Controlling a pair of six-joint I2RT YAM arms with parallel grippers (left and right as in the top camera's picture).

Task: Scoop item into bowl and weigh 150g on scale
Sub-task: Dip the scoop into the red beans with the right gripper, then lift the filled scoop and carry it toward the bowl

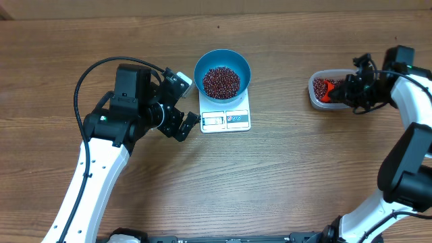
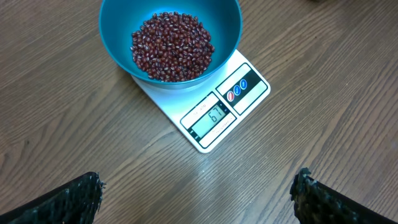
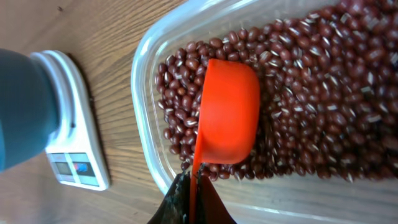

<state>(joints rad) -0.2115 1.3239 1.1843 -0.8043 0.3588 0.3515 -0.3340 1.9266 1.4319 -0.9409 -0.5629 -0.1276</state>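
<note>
Bright, even light, soft faint shadows on the wooden surface [image 1: 283, 175], bowl [image 3: 22, 106] blurred at the right wrist view's edge.

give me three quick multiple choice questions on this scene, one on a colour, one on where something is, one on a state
1. What colour is the scoop?
A green
B orange-red
C white

2. Where does the blue bowl stand?
A on the scale
B on a shelf
C lifted in the air

3. How is the left gripper?
A shut on the scoop
B shut on the bowl
C open, holding nothing

Answers:
1 B: the right wrist view shows it orange-red among the beans.
2 A: the bowl's base sits on the scale's white top.
3 C: its fingers stand wide apart with nothing between them.
</note>
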